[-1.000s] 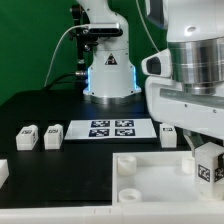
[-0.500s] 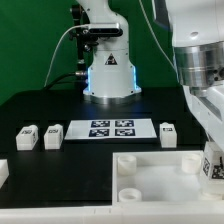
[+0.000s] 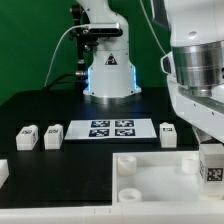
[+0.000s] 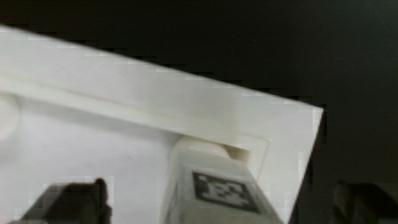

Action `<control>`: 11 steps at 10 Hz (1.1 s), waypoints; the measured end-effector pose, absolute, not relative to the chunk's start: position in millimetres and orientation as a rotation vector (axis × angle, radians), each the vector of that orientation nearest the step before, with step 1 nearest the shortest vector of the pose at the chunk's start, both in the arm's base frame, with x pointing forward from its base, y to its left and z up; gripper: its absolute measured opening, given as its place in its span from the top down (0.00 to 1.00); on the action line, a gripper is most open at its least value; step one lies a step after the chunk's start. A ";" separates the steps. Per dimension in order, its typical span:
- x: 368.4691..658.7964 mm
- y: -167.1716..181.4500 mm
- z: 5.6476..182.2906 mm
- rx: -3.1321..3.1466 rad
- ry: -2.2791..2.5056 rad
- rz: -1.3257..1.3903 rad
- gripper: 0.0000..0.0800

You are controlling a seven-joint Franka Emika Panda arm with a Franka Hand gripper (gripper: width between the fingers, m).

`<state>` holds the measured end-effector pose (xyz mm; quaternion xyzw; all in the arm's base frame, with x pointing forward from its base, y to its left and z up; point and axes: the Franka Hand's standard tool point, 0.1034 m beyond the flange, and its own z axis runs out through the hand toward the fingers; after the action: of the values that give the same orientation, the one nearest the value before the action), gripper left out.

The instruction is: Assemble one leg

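One leg point(image 3: 212, 165), a small white block with a black-and-white tag, stands at the near right corner of the big white panel point(image 3: 150, 178). In the wrist view this leg point(image 4: 224, 188) rises from the panel's corner point(image 4: 160, 110), between my two dark fingers point(image 4: 71, 205). There is a visible gap on each side of the leg. My gripper point(image 4: 217, 203) is open around it and also shows in the exterior view point(image 3: 208, 140), right above the leg. Three more legs stand on the black table: two point(image 3: 27, 137) point(image 3: 53, 135) at the exterior view's left, one point(image 3: 168, 134) right of the marker board.
The marker board point(image 3: 110, 128) lies flat mid-table behind the panel. The robot's base point(image 3: 108, 70) with a blue light stands at the back. A small white part point(image 3: 3, 172) sits at the exterior view's left edge. The panel has round sockets point(image 3: 128, 168).
My hand swung to the exterior view's right, then part of the way back. The leg at the panel's corner shifted slightly right and lower, then turned a little.
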<state>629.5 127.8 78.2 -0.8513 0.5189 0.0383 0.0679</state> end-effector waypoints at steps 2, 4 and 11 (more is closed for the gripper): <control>630.1 128.6 79.0 -2.756 1.239 0.074 0.19; 630.4 127.2 79.0 -2.871 0.931 0.054 0.19; 635.2 123.1 81.2 -3.025 0.321 -0.010 0.52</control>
<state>635.2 123.1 81.2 -0.9932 0.1055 -0.0033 0.0495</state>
